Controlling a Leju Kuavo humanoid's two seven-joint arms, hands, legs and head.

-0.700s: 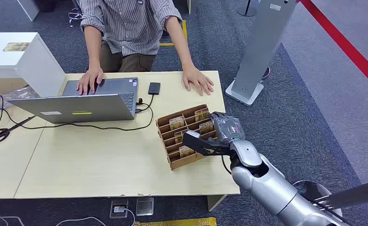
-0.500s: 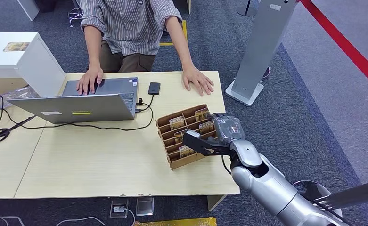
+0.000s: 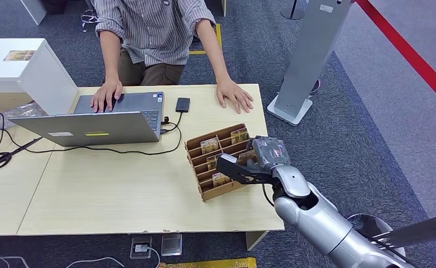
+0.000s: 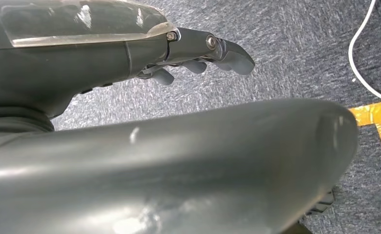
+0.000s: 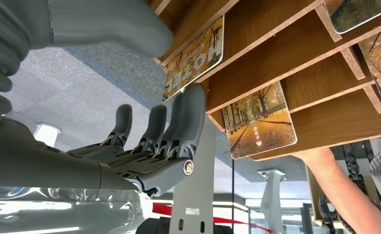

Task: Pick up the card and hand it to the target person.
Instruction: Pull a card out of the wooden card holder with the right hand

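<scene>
The right hand (image 3: 253,162) is at the right end of the wooden card rack (image 3: 204,167) on the tabletop (image 3: 109,190). Thumb and fingers (image 5: 186,117) sit either side of a card (image 5: 194,58) with an autumn tree photo and big letters I can't properly read, upside down in the wrist view. Can't tell if they're actually squeezing it. It's in its slot, partly hidden by the thumb. A second card (image 5: 259,119) has tiny unreadable print. The left hand (image 4: 198,53) hangs over carpet, fingers curled, holding nothing. The person's hand (image 3: 235,95) rests on the tabletop.
</scene>
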